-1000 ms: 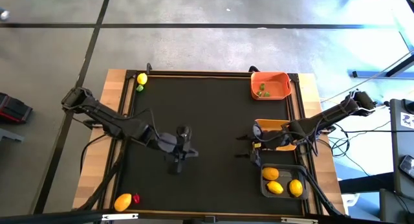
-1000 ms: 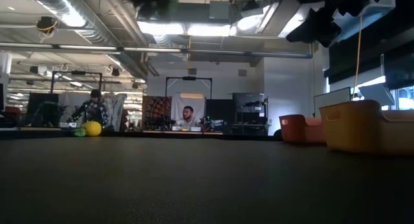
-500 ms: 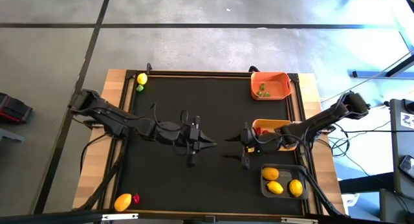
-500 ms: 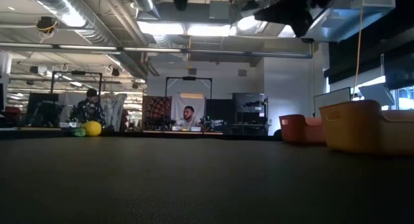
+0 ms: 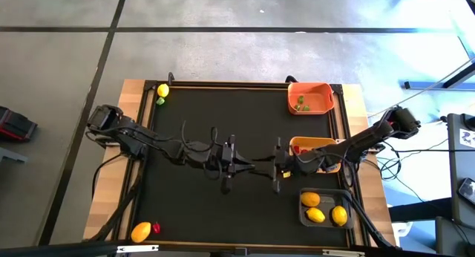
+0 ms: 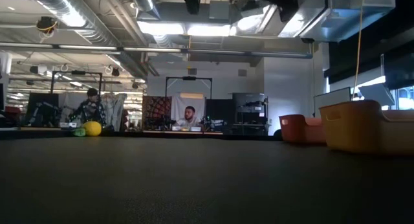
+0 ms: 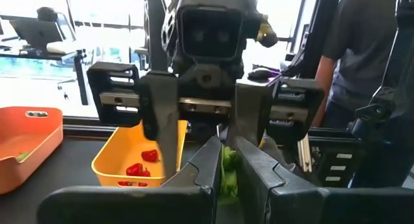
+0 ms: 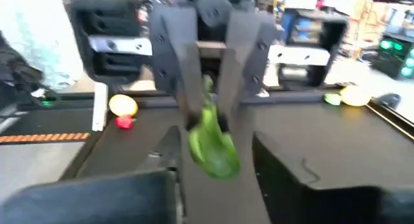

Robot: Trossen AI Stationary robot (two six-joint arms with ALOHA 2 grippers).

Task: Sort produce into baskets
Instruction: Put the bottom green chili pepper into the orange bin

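Observation:
Above the middle of the table my two grippers meet tip to tip, both level. My left gripper (image 5: 245, 166) is shut on a small green piece of produce (image 8: 210, 143). My right gripper (image 5: 273, 168) faces it, open, its fingers (image 8: 169, 153) standing on either side of the green piece with a gap. At the right edge stand the orange basket (image 5: 327, 101) holding green pieces, the yellow basket (image 5: 312, 142) holding red pieces (image 7: 139, 167), and the dark basket (image 5: 303, 209) holding three lemons. My left gripper pinches the green piece (image 7: 226, 160) between its two fingers (image 7: 200, 169). The fingers lie level and point toward the table's right edge. The piece is lifted clear of the table, and its free end (image 8: 217, 159) sticks out past the fingertips and droops.
A lemon (image 5: 162, 90) and a green piece (image 5: 159, 101) lie at the far left corner. Another lemon (image 5: 141, 231) and a red piece (image 5: 156, 228) lie at the near left corner. People sit and stand in the room beyond the table.
My left gripper has tipped up from pointing down to level, and both grippers have come toward each other over the table's middle, the left one carrying the green piece. My right gripper's fingers have drawn closer together around the piece.

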